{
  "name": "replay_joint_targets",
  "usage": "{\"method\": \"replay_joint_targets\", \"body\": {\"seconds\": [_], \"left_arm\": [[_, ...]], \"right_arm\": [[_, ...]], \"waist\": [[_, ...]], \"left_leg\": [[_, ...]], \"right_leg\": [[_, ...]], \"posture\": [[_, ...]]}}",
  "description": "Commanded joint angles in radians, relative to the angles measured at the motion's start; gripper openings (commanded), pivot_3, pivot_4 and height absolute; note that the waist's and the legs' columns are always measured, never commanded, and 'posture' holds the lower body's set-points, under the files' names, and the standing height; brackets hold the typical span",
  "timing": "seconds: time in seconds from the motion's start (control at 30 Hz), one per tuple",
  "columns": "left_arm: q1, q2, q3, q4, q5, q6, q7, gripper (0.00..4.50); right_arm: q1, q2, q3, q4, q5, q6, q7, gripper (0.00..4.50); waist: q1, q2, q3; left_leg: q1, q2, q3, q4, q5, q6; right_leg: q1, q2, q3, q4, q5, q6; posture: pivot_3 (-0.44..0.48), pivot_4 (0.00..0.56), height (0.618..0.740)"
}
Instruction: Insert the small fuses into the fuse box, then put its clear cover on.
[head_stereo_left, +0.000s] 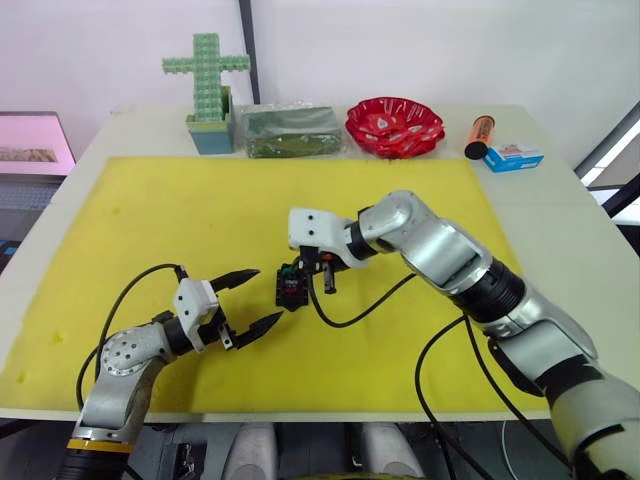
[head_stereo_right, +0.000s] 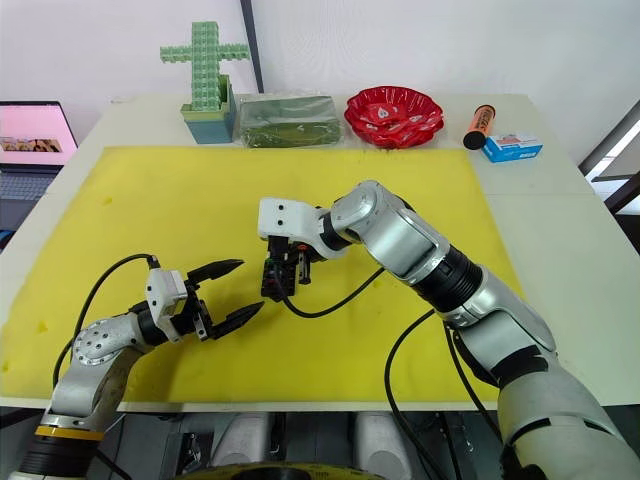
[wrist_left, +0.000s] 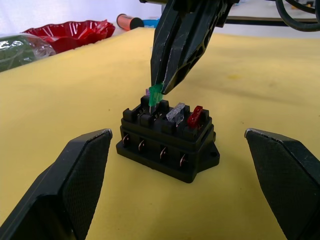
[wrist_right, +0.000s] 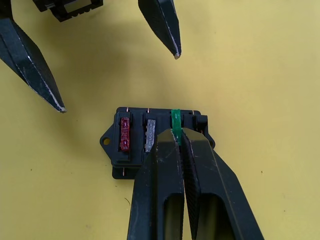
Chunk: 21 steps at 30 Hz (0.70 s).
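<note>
I am watching the fuse box (wrist_left: 169, 145) sitting on the yellow mat (head_stereo_left: 150, 220), roughly at the mat's middle. My right gripper (wrist_right: 178, 134) is hanging directly over the box, its fingers pressed together and pinching the green fuse (wrist_left: 155, 94), which is standing upright at a slot in the box. The red fuse (wrist_right: 124, 134) and the grey-white fuse (wrist_right: 149, 135) are sitting in slots beside it. My left gripper (head_stereo_left: 250, 300) is hovering just beside the box, fingers spread wide and gripping nothing.

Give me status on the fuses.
Right claw shut on green fuse over fuse box. Left claw open beside it. Red fuse and grey fuse seated.
</note>
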Motion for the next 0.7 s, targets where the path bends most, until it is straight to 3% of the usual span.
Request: {"method": "replay_joint_targets", "body": {"seconds": [0.03, 0.7], "left_arm": [[-0.010, -0.001, 0.003, -0.039, -0.005, 0.004, 0.009, 4.50], [-0.016, 0.002, 0.008, -0.010, -0.005, -0.012, -0.006, 4.50]], "right_arm": [[-0.003, 0.009, -0.025, -0.006, -0.015, -0.003, -0.005, 0.02], [0.009, 0.020, -0.008, 0.017, -0.036, 0.017, 0.004, 0.02]], "waist": [[0.000, 0.000, 0.000], [0.000, 0.000, 0.000]], "left_leg": [[0.000, 0.000, 0.000, 0.000, 0.000, 0.000], [0.000, 0.000, 0.000, 0.000, 0.000, 0.000]], "right_leg": [[0.000, 0.000, 0.000, 0.000, 0.000, 0.000], [0.000, 0.000, 0.000, 0.000, 0.000, 0.000]], "posture": [[0.000, 0.150, 0.740], [0.000, 0.150, 0.740]]}}
